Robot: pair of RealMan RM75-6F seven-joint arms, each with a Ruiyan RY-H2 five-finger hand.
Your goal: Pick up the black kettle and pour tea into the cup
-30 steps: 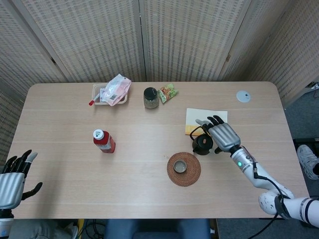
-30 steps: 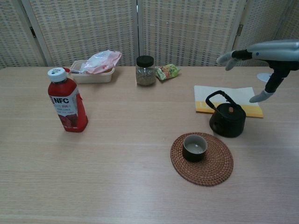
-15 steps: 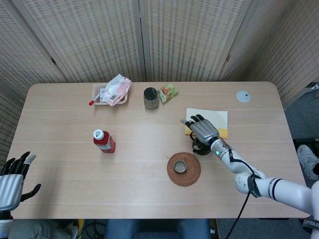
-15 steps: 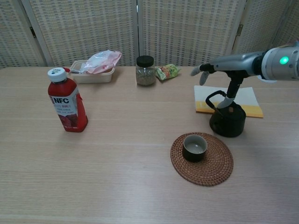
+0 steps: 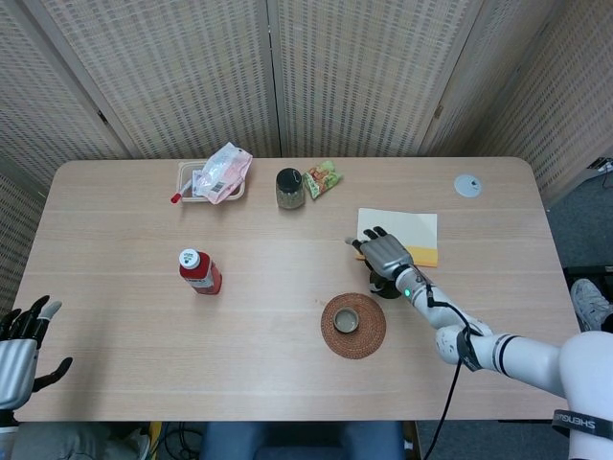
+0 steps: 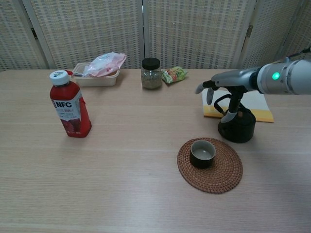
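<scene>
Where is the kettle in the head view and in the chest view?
Head view: the kettle sits right of centre, mostly hidden under the right hand.
Chest view: the kettle stands at the right, the right hand over its handle.
Shared landmark: the cup on its woven coaster, just beside the kettle in both.

A red juice bottle (image 6: 69,109) with a white cap stands on the left side of the counter (image 6: 121,184). Its label reads "NFC" in white capital letters in the chest view. Smaller print below those letters is too small to read. No other object shows readable text, numbers or signs in either view.
</scene>
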